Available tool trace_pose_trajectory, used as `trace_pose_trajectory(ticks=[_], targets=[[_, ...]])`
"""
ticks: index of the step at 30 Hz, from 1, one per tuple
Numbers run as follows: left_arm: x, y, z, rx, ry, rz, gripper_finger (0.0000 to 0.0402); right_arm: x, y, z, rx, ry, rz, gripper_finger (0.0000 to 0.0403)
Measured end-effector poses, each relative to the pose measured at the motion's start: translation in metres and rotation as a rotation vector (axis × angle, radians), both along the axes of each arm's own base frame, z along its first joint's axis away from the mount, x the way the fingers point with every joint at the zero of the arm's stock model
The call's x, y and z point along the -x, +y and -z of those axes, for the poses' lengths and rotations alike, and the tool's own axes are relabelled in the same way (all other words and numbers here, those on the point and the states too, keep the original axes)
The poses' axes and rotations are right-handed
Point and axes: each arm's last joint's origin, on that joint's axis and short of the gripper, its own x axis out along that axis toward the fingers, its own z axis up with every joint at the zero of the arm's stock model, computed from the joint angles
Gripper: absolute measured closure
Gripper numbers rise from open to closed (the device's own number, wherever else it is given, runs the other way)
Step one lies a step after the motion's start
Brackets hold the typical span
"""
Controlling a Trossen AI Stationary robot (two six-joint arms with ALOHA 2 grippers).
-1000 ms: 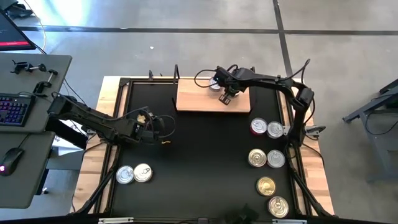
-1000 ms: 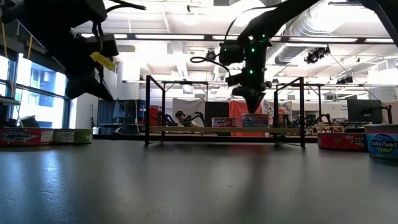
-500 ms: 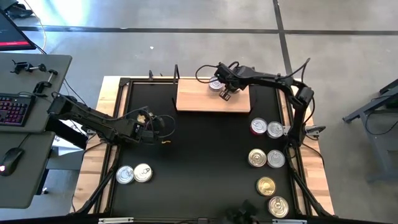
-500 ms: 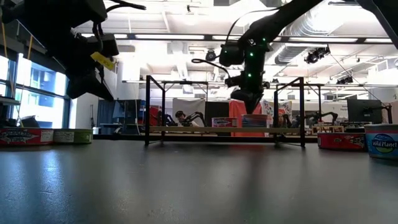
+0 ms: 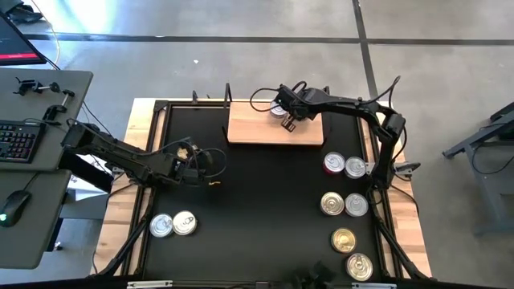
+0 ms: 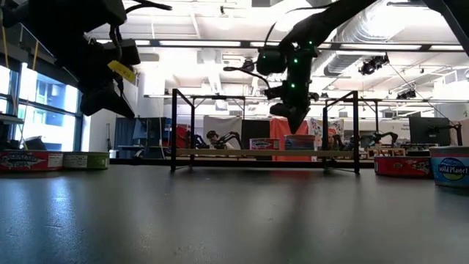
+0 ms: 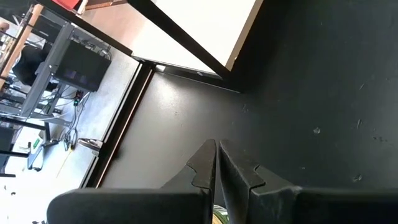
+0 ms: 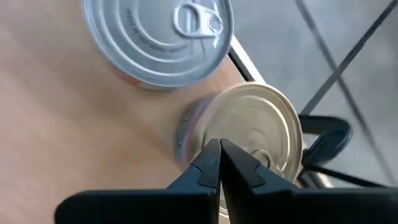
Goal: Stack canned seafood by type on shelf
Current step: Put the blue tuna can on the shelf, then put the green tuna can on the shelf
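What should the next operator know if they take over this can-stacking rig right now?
Right gripper: shut, empty, above the shelf near its far edge, by two tins there, one silver-lidded, one gold-lidded.
Left gripper: shut, empty, over bare tabletop on the left.
Done: two tins on the shelf, side by side, not stacked.
Left: two tins near the left front and six along the right edge remain on the tabletop.

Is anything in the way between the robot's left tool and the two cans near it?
Nothing visible is. The left tool hangs over bare black table, and the two silver cans sit on the tabletop nearer the front edge, with only open surface between them.
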Motion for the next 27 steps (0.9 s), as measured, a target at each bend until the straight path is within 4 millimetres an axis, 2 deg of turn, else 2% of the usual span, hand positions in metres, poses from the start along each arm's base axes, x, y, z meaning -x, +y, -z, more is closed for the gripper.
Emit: trace_pose_trajectory(ticks=[9, 16, 24, 27], targets=[[-0.001, -0.005, -0.001, 0.006, -0.025, 0.023, 0.039, 0.018, -0.015, 0.003, -0.089, 0.009, 0.08, 0.0402], [-0.002, -0.006, -0.001, 0.007, -0.029, 0.026, 0.039, 0.023, -0.018, 0.002, -0.031, 0.081, 0.097, 0.0402], [-0.002, -0.006, -0.001, 0.008, -0.037, 0.026, 0.039, 0.01, -0.005, 0.0, 0.026, 0.078, 0.048, 0.0402], [-0.002, -0.006, -0.001, 0.001, -0.039, 0.023, 0.039, 0.0, 0.004, -0.009, 0.05, 0.03, 0.028, 0.0402]])
